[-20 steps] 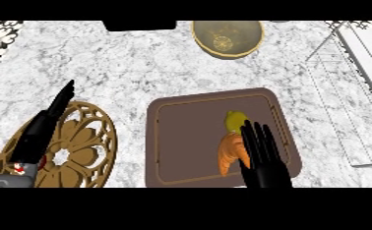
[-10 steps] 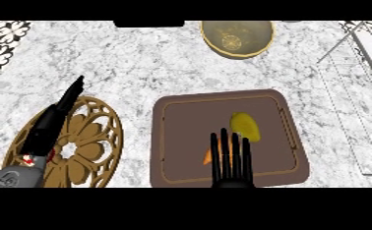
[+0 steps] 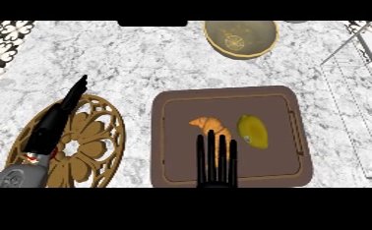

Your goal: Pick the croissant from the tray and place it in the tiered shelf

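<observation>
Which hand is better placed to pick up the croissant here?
The right hand: its straight fingers lie over the tray, overlapping the croissant beside the lemon. The left hand rests open over the round wooden trivet, off the tray.

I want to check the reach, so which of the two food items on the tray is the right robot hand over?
The croissant: the right robot hand has fingertips overlapping it. The lemon lies apart, to its right.

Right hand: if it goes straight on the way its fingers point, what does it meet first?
Probably the croissant: the right hand points up the tray, fingertips already at it. Height above it is unclear.
</observation>
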